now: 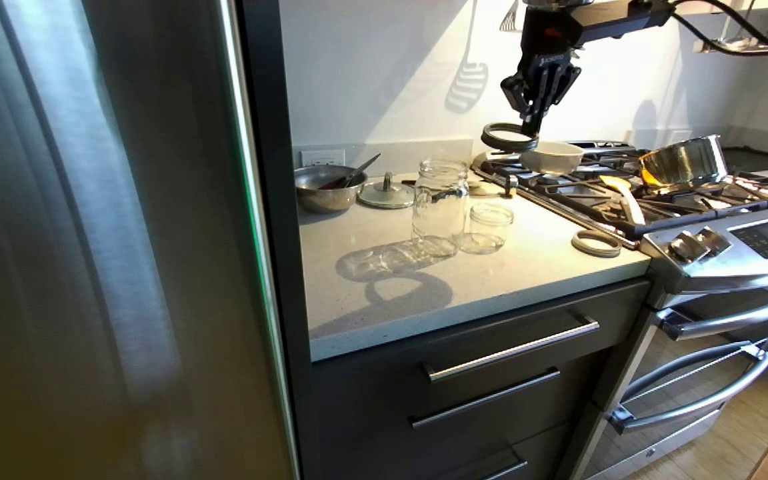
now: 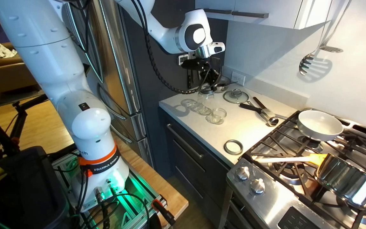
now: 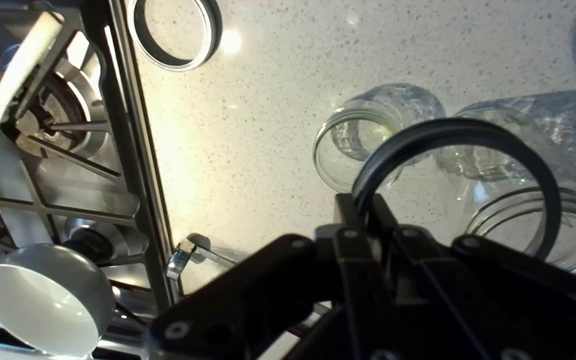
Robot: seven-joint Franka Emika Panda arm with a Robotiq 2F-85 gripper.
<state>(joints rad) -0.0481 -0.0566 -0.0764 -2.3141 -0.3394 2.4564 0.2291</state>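
My gripper (image 1: 532, 125) is shut on the edge of a dark jar ring (image 1: 499, 146) and holds it in the air above the counter, roughly level. In the wrist view the fingertips (image 3: 366, 206) pinch one side of the ring (image 3: 448, 132). Below it stand a tall clear glass jar (image 1: 439, 210), open at the top, and a short clear glass jar (image 1: 491, 230), also open. In the wrist view the ring overlaps both jars but is apart from them. A second grey ring (image 2: 225, 148) lies flat near the stove. In an exterior view the gripper (image 2: 213, 86) partly blends with the dark background.
The stove holds a white bowl (image 2: 319, 125), a tilted steel pot (image 2: 351, 183) and a white-and-yellow spatula (image 2: 284, 159). A metal bowl (image 1: 321, 193), a glass lid (image 2: 235, 96) and utensils (image 2: 262, 111) lie at the back. A fridge (image 1: 124, 267) and upper cabinets (image 2: 259, 8) bound the counter.
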